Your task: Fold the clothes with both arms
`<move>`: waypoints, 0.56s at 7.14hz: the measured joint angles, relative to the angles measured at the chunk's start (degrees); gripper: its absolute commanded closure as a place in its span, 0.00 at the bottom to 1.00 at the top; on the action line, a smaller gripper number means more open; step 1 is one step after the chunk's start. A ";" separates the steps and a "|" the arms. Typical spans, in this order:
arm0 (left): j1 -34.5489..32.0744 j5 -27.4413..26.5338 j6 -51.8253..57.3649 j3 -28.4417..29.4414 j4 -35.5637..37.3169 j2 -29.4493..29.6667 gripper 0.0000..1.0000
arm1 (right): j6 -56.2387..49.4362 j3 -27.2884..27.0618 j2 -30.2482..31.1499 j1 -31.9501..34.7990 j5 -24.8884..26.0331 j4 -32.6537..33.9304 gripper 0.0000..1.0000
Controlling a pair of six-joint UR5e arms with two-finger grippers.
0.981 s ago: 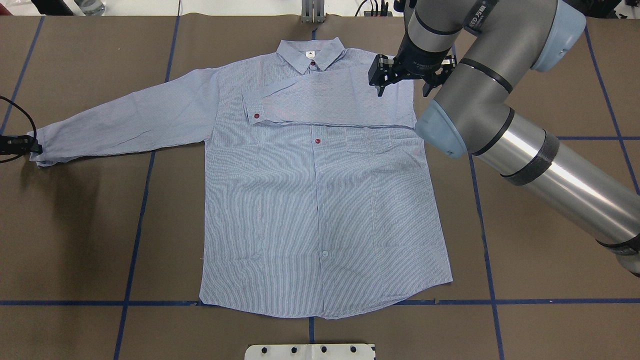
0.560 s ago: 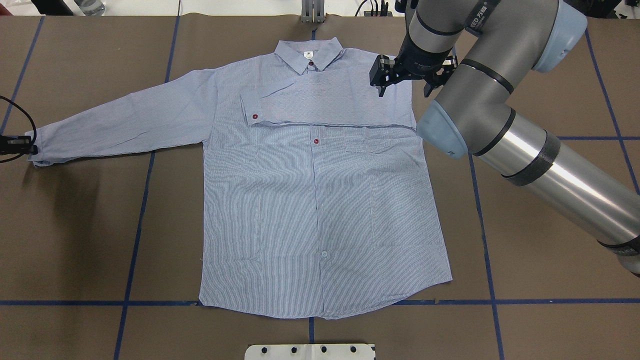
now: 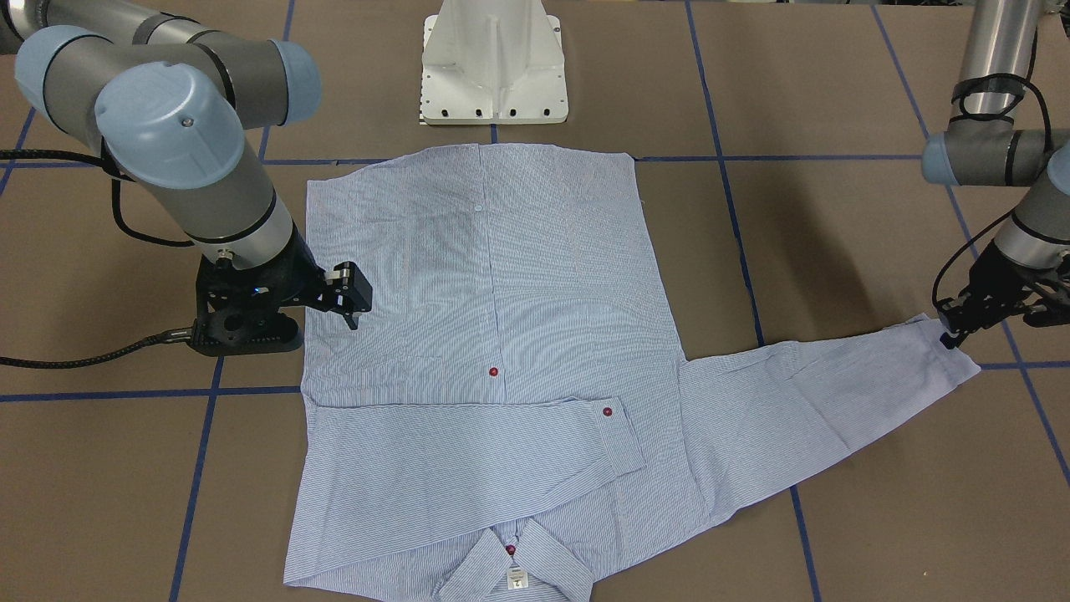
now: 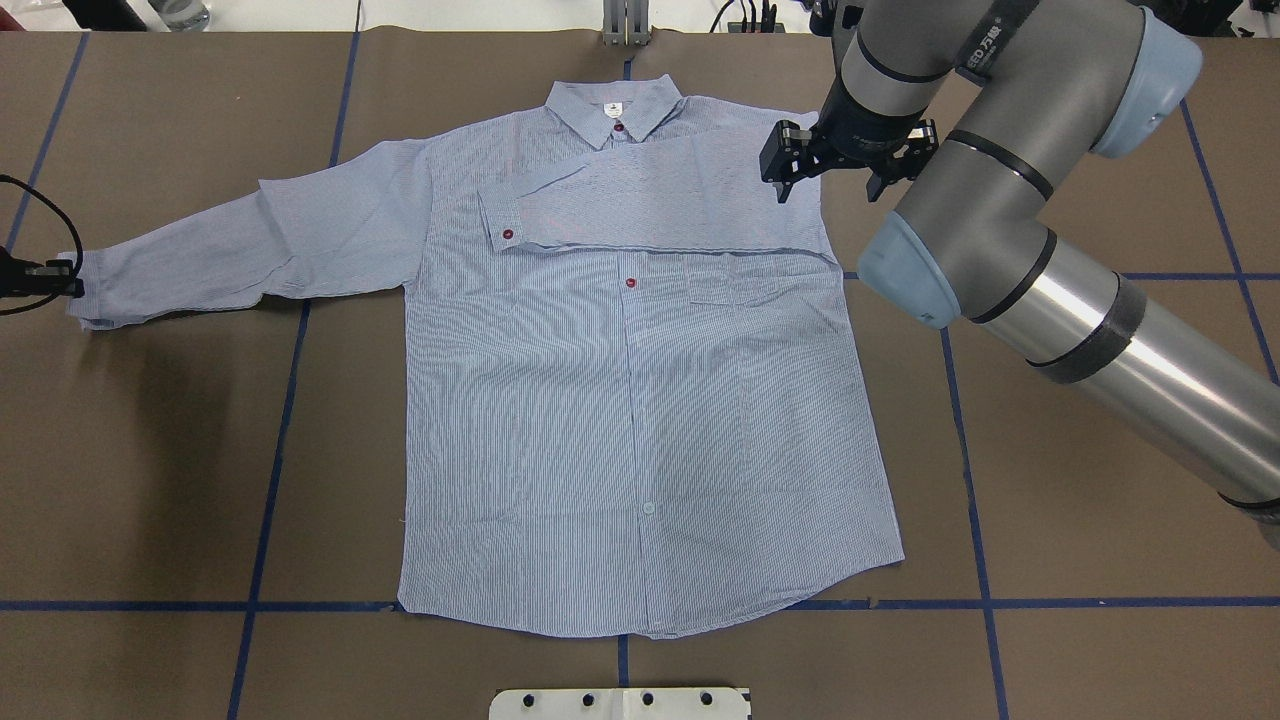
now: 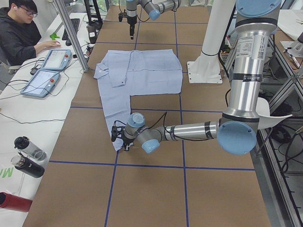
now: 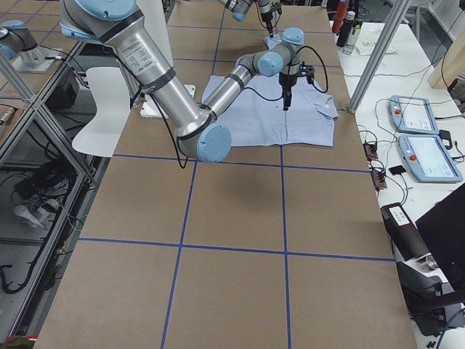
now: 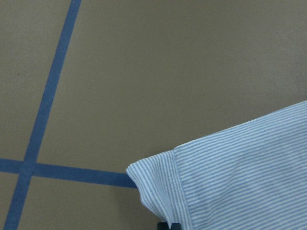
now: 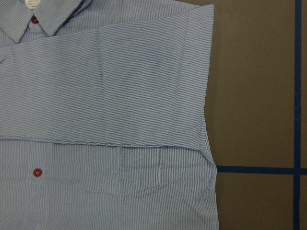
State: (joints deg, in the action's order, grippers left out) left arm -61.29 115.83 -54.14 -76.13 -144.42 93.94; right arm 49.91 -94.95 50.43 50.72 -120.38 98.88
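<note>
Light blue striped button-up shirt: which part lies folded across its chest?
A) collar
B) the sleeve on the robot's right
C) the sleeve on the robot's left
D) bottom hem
B: on the light blue striped button-up shirt, that sleeve lies across the chest, while the other sleeve stretches out sideways.

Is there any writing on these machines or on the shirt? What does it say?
Nothing here can be quoted with confidence.
White print on the right arm: cut off at the frame's edge, unreadable.
Neck label of the shirt: too small.
Sticker on the left arm: blurred.
</note>
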 measured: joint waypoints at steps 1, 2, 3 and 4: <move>-0.68 1.42 0.00 -3.55 3.87 0.44 1.00 | -0.82 -1.24 1.84 0.52 -0.13 0.11 0.00; -1.42 2.36 0.00 -8.80 10.99 1.60 1.00 | -3.06 -2.46 4.14 1.41 -0.28 0.23 0.00; -1.83 2.79 -0.03 -14.37 20.75 4.48 1.00 | -6.19 -3.21 6.56 2.62 -0.44 0.35 0.00; -1.99 2.98 -0.17 -18.73 31.04 9.06 1.00 | -9.34 -3.65 8.88 3.77 -0.51 0.37 0.00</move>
State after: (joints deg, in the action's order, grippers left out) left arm -63.29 118.81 -54.32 -94.85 -113.38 103.00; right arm 40.57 -98.59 59.31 54.49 -120.89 99.25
